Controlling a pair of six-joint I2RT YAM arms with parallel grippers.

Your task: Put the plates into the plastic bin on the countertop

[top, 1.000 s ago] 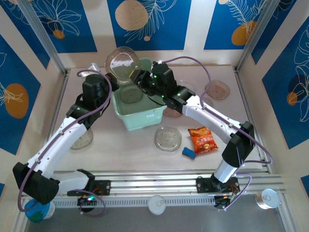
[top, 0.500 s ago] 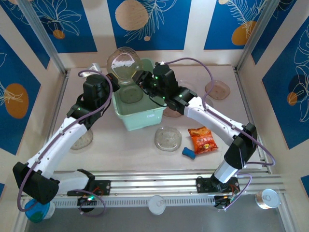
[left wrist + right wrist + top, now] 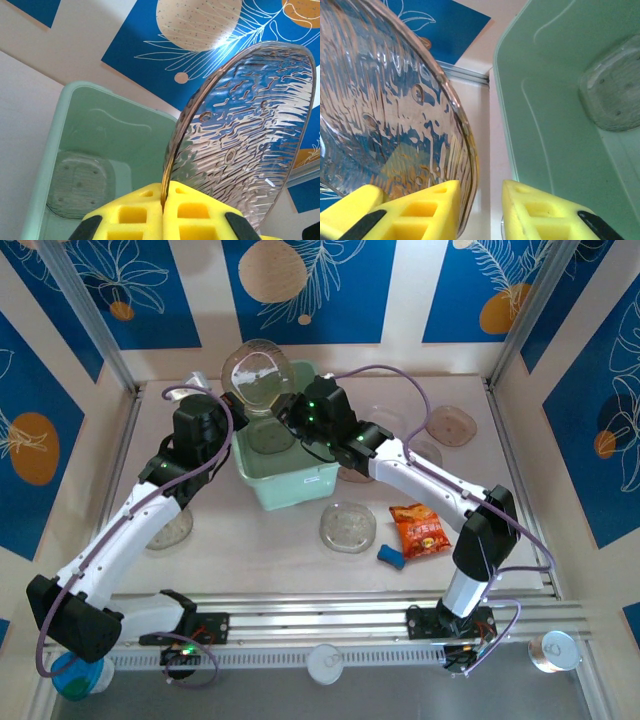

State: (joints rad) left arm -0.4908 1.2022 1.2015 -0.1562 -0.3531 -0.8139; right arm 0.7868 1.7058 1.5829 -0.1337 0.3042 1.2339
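My left gripper (image 3: 164, 197) is shut on the lower rim of a translucent ribbed plate (image 3: 245, 130), holding it upright above the far end of the mint-green plastic bin (image 3: 95, 135). From above, that plate (image 3: 255, 375) stands over the bin (image 3: 300, 485), with the left gripper (image 3: 237, 402) below it. My right gripper (image 3: 480, 200) is open, and the held plate's (image 3: 385, 110) rim sits between its fingers, against the left finger (image 3: 427, 210). Another plate (image 3: 270, 435) lies flat in the bin. On the countertop (image 3: 260, 550) lie loose plates (image 3: 348, 527), (image 3: 450, 425), (image 3: 170, 527).
An orange-red snack packet (image 3: 420, 530) and a small blue object (image 3: 391, 557) lie front right on the countertop. Another plate (image 3: 355, 474) lies partly under the right arm beside the bin. Cream walls with blue panels enclose the back and sides.
The right gripper has stayed over the bin at the held plate's rim, and its jaws have narrowed. The left gripper keeps its hold; the plate has tilted slightly.
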